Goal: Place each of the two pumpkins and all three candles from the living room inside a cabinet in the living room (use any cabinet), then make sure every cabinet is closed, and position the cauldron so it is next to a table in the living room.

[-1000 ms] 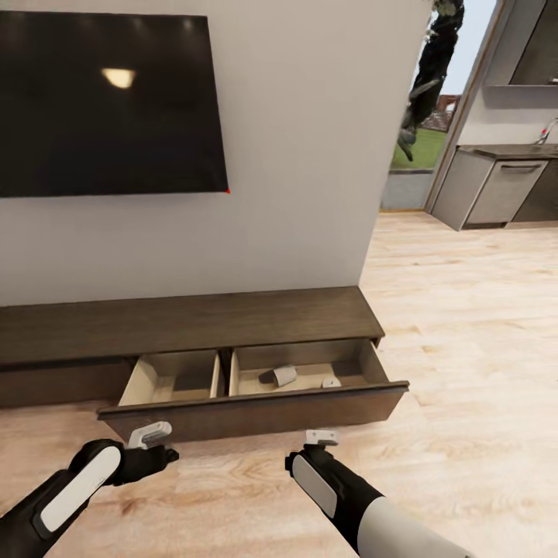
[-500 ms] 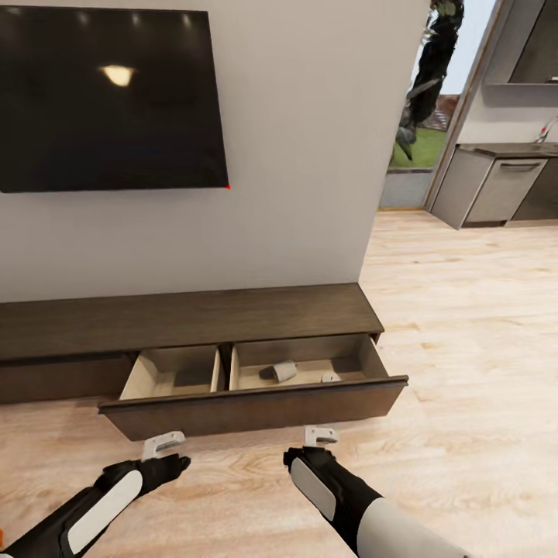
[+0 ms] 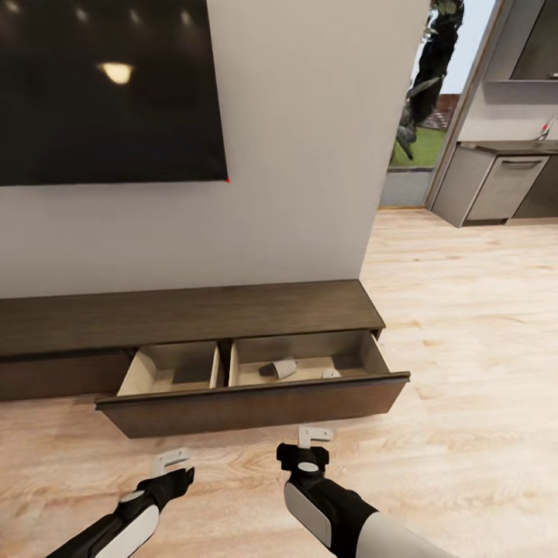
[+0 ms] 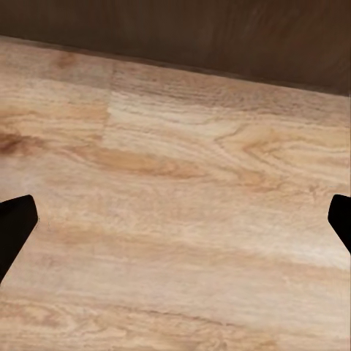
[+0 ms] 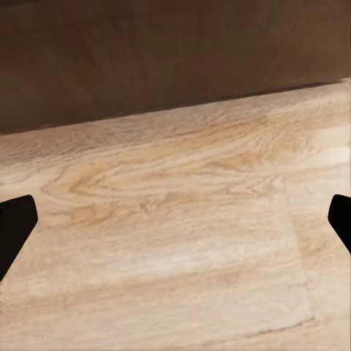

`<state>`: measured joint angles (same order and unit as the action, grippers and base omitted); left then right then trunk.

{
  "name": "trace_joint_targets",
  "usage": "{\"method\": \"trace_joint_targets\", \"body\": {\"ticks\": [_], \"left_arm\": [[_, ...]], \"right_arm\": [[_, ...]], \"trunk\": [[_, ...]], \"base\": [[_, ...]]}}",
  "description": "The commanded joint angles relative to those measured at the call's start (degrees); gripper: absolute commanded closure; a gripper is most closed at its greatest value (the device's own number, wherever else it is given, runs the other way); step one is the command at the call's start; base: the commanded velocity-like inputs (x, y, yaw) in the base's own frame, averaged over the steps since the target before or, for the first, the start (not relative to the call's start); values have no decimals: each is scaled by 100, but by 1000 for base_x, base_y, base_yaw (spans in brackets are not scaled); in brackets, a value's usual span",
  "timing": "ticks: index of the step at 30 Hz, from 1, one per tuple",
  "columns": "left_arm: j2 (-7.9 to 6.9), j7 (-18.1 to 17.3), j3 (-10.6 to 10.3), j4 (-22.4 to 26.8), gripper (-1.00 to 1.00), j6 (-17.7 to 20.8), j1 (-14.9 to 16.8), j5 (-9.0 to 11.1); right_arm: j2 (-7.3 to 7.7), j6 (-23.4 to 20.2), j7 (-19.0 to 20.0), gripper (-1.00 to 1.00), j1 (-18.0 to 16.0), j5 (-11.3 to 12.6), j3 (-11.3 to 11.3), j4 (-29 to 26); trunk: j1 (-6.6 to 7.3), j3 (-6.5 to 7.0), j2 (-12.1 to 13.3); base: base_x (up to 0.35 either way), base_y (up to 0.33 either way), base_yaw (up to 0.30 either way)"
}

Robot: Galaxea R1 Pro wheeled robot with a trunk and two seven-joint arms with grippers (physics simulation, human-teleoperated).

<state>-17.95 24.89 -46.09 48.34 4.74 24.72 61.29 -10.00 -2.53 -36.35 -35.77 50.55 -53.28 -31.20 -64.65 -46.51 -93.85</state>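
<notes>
The long dark-brown cabinet stands against the wall with one wide drawer pulled out. In the drawer's right compartment a pale short cylinder that looks like a candle lies on its side, with a smaller pale piece beside it. The left compartment looks bare. My left gripper and right gripper hover open over the floor just in front of the drawer front, holding nothing. Both wrist views look down on the floorboards, with the dark drawer front ahead of the widely spread fingertips.
A large black TV hangs on the wall above the cabinet. Pale wood floor stretches to the right, toward a doorway and grey kitchen cupboards at the far right.
My left arm has drawn back toward me, and its gripper now sits lower and further right. The right gripper has shifted a little to the left. The drawer has stayed open.
</notes>
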Motion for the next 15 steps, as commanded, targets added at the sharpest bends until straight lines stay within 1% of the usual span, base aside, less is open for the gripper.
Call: {"method": "trace_joint_targets", "body": {"ticks": [1, 5, 9, 15], "left_arm": [[-7, 43, -29, -23, -100, -71, 7, 23], [0, 36, -31, -179, -100, -369, 7, 20], [98, 34, -36, -334, -100, -693, 6, 3], [217, 33, -70, -673, -100, -1183, 6, -225]], "right_arm": [[0, 60, -40, -100, 1, 11, -35, 0], [0, 219, -39, -100, 122, -15, -48, -4], [0, 266, -39, -100, 166, -32, -51, -8], [0, 422, -39, -100, 174, -21, -56, -8]], "trunk": [[-22, -23, -45], [-110, -95, -205], [-198, -167, -365], [-330, -275, -606]], "base": [[0, 0, 0], [0, 0, 0], [0, 0, 0], [0, 0, 0]]}}
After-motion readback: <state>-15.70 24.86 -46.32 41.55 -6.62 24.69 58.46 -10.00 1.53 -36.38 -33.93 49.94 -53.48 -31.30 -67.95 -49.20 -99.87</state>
